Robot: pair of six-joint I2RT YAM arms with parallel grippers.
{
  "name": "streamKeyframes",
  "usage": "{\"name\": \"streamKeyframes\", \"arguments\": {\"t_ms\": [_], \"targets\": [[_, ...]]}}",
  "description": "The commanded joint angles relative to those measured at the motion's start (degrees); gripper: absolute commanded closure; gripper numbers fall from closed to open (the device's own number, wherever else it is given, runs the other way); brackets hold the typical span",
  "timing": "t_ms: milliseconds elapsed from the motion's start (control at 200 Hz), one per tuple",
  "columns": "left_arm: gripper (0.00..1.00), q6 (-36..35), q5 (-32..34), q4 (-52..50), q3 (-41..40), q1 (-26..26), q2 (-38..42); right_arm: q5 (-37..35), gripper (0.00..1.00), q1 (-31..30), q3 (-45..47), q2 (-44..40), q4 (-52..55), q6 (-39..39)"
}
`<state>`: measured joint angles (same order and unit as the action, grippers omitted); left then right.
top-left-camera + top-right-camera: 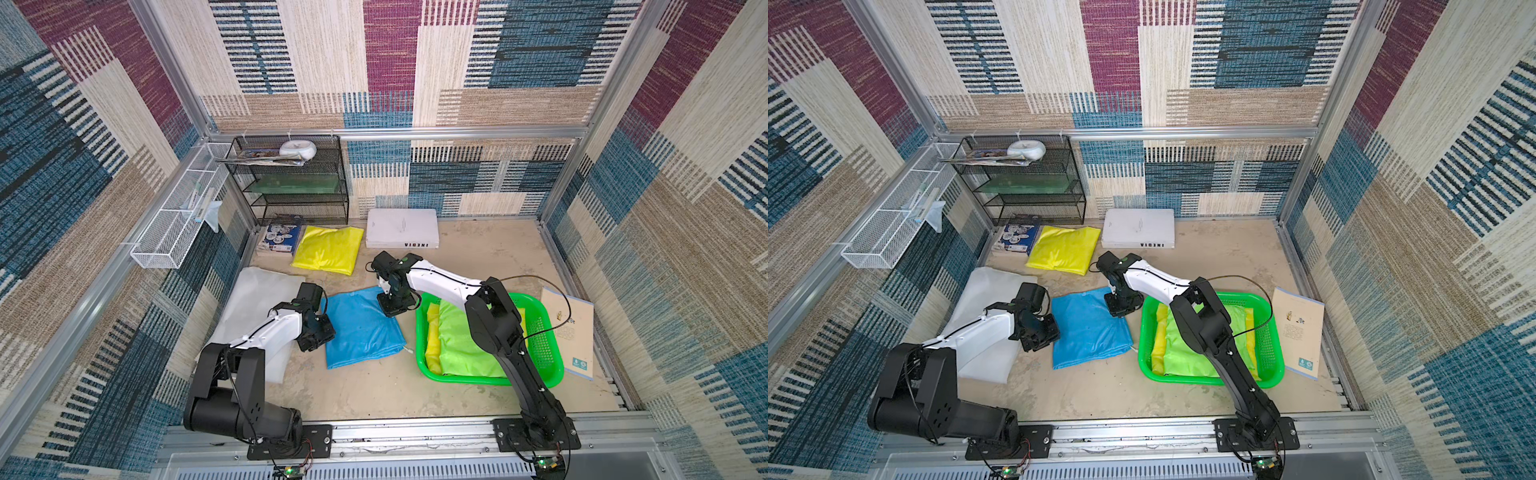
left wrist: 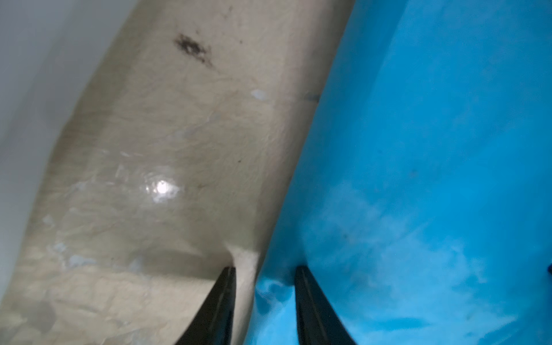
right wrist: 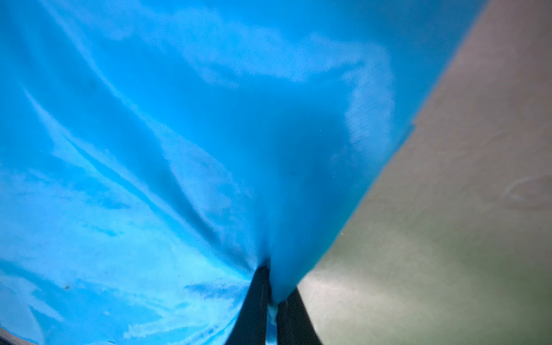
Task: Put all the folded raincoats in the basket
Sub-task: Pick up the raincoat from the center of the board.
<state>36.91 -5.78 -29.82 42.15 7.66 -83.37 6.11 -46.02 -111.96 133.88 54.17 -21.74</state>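
The folded blue raincoat lies on the floor at the centre of both top views, just left of the green basket, its upper right corner pinched by the right gripper, while the left gripper has its fingers spread astride the raincoat's left edge.

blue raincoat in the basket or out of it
Out. The blue raincoat lies folded on the table beside the green basket. The right gripper is shut on its edge.

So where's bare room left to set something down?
Back right, between the white book and the basket; and the front strip between the blue raincoat and the rail. Crowded along the left: white sheet, yellow raincoat.
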Motion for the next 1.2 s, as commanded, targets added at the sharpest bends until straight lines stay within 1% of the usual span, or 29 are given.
{"name": "streamKeyframes", "arguments": {"t_ms": [0,155,270,361,441,491,606,696,826,997,1122,1197], "targets": [[0.63,-0.8,0.1,4.9,0.2,-0.1,-1.1,0.6,0.87,-0.1,0.0,0.6,1.0,0.3],[0.64,-0.7,-1.0,7.1,0.8,-0.2,-1.8,0.7,0.87,0.0,0.4,0.5,1.0,0.5],[0.67,-1.2,-1.3,5.6,1.9,-0.3,-0.3,0.4,0.87,0.0,0.7,0.4,1.0,0.7],[0.67,-1.5,0.8,3.9,2.6,-0.2,2.2,0.5,0.87,0.0,0.6,0.4,1.0,0.7],[0.67,-1.4,4.4,1.4,3.6,-0.3,3.5,0.5,0.87,0.1,0.4,0.5,1.0,0.6],[0.66,-1.9,4.1,1.9,4.0,-0.4,3.6,0.6,0.86,0.0,0.2,0.4,0.9,0.6],[0.63,-2.7,0.3,3.0,5.7,-0.5,-0.1,0.7,0.86,0.1,0.0,0.7,1.0,0.6],[0.62,-2.9,1.1,1.3,8.1,-0.4,-4.5,0.8,0.85,0.1,-0.4,1.0,1.2,0.5],[0.63,-3.6,-1.1,1.8,8.7,-0.4,-8.4,1.3,0.84,0.1,-0.7,1.2,1.2,0.4],[0.67,-3.3,3.5,-0.3,8.2,-0.5,-9.4,1.4,0.83,0.1,-0.5,1.2,1.1,0.4],[0.73,-2.4,6.8,-2.6,8.1,-0.5,-10.1,1.4,0.83,0.1,-0.2,1.2,1.0,0.4],[0.74,-2.0,8.5,-3.6,8.1,-0.5,-10.8,1.4,0.83,0.1,0.0,1.2,0.9,0.3]]}}
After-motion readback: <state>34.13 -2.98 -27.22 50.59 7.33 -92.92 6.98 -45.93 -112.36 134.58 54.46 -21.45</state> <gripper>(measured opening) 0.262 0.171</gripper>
